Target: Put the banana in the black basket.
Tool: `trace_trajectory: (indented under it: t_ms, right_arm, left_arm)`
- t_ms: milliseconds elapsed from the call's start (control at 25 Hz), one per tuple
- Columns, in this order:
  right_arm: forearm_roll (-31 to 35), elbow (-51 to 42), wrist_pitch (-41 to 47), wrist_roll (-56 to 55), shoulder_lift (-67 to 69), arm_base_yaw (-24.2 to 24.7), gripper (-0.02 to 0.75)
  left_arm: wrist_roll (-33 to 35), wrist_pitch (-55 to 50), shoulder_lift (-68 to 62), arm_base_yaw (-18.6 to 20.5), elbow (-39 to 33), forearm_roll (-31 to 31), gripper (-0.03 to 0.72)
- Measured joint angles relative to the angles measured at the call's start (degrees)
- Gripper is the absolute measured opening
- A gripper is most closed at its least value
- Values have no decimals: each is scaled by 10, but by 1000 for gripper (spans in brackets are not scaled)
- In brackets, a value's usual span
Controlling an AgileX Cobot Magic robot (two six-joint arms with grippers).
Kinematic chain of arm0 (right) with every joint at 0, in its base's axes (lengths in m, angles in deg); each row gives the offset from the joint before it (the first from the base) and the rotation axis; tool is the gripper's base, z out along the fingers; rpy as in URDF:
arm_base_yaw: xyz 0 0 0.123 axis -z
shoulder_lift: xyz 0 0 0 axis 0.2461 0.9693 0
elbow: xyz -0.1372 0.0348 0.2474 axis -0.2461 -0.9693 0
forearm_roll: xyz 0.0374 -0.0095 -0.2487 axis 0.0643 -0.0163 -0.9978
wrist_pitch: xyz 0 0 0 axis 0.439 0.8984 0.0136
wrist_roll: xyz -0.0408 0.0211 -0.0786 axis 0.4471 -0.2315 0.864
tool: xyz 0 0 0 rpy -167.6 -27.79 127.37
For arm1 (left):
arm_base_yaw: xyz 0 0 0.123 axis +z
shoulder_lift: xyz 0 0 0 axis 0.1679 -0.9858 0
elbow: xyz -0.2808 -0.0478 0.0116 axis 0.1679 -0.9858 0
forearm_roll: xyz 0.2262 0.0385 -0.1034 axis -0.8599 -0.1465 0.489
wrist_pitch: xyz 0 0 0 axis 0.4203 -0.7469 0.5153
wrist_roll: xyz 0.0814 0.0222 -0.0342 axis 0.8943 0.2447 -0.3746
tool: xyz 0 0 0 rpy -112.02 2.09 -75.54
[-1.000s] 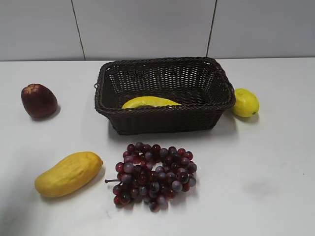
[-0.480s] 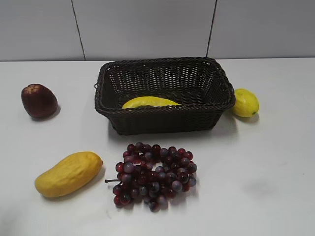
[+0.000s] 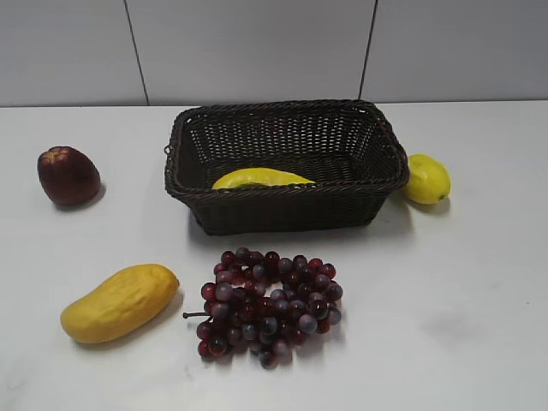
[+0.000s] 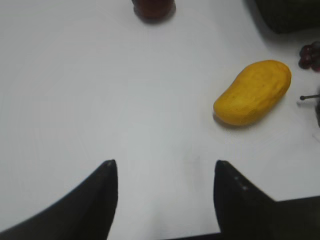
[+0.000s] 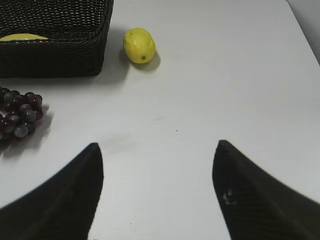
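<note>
The banana [image 3: 261, 178] lies inside the black basket [image 3: 282, 218], by its front wall; only its yellow top shows over the rim. It also shows as a yellow sliver in the right wrist view [image 5: 22, 37], inside the basket [image 5: 55, 55]. My left gripper [image 4: 164, 165] is open and empty over bare table, left of the mango. My right gripper [image 5: 157, 147] is open and empty over bare table, near the grapes and lemon. Neither gripper shows in the exterior view.
A plump yellow mango [image 3: 120, 301] [image 4: 252, 92] lies front left. A dark red apple [image 3: 68, 175] sits at the left. Red grapes [image 3: 267, 304] [image 5: 17, 112] lie before the basket. A lemon [image 3: 426, 178] [image 5: 139, 45] sits right of the basket.
</note>
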Motion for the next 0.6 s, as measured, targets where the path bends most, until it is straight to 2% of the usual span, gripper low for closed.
trace_trajectory:
  t_ms: [400, 600]
  right_arm:
    - [0, 0, 0, 0, 0, 0, 519]
    - [-1, 0, 0, 0, 0, 0, 519]
  left_arm:
    - [0, 18, 139, 0, -7, 3, 591]
    - [-1, 19, 153, 4, -10, 6, 591]
